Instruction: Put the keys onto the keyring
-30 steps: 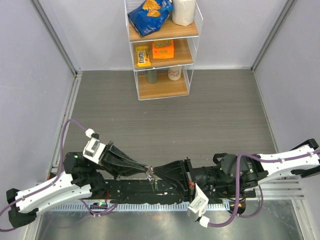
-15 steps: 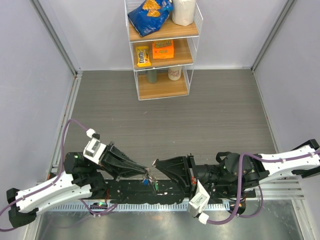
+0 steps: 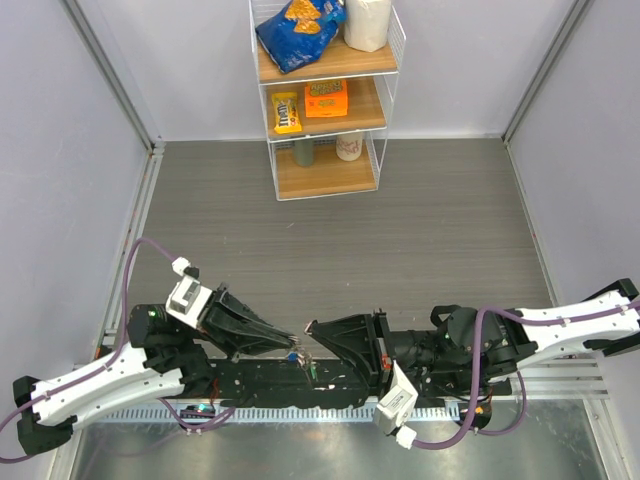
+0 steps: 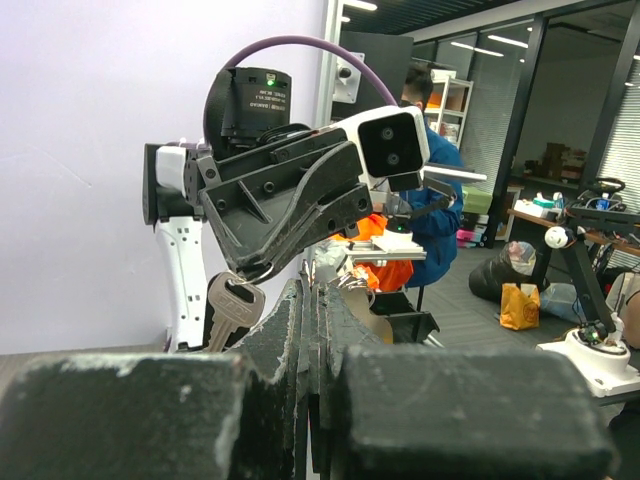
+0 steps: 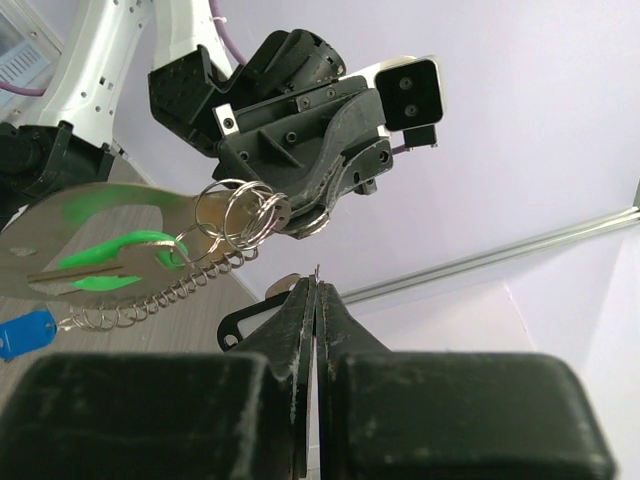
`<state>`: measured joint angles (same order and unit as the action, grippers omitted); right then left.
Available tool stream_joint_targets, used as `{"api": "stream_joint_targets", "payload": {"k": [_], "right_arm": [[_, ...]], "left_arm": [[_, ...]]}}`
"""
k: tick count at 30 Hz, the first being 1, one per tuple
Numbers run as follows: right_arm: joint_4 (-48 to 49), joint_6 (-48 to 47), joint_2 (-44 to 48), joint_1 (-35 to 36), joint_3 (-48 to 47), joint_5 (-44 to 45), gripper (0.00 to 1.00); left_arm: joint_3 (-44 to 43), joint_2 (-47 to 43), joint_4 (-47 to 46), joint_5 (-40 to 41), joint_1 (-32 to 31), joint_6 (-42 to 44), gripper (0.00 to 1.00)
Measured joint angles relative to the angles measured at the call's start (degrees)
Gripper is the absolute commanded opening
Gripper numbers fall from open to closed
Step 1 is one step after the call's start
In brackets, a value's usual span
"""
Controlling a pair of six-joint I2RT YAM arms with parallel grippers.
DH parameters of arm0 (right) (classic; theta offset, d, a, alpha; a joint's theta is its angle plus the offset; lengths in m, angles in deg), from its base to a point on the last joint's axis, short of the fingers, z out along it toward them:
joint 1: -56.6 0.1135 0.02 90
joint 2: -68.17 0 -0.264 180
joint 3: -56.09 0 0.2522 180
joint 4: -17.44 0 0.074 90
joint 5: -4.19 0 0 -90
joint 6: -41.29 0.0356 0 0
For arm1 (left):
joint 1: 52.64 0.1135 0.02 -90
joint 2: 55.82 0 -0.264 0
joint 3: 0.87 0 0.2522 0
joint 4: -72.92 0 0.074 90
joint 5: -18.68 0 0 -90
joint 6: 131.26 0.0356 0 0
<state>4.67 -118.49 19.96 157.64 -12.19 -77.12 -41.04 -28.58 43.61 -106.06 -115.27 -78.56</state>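
My left gripper (image 3: 296, 347) is shut on the keyring (image 5: 238, 215), a bunch of silvery wire rings with a coiled chain (image 5: 160, 295) trailing off it. A green-headed key (image 5: 110, 262) and a blue-headed one (image 5: 25, 333) hang from it; both show as specks below the tips in the top view (image 3: 300, 360). My right gripper (image 3: 311, 327) is shut, tip to tip with the left, a small gap apart. A thin wire edge sticks out of its closed fingertips (image 5: 317, 285). In the left wrist view a silvery key (image 4: 230, 310) hangs on a small ring from the right gripper's tip.
A wire shelf rack (image 3: 325, 100) with snack bags, boxes and cups stands at the far side of the grey floor. A black rail (image 3: 250, 385) lies under both grippers at the near edge. Pale walls close in left and right.
My right gripper has drawn back from the left gripper's tip, opening a small gap. The blue and green keys now hang in view below the tips. The left arm held still.
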Motion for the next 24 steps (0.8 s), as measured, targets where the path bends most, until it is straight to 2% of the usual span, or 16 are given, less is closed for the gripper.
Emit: {"api": "stream_joint_targets", "payload": {"k": [24], "right_arm": [[-1.84,1.01,-0.20,0.00,0.22,-2.58,0.05]], "left_arm": [[0.00,0.22,0.00,0.24,0.02,-0.02,0.00]]}}
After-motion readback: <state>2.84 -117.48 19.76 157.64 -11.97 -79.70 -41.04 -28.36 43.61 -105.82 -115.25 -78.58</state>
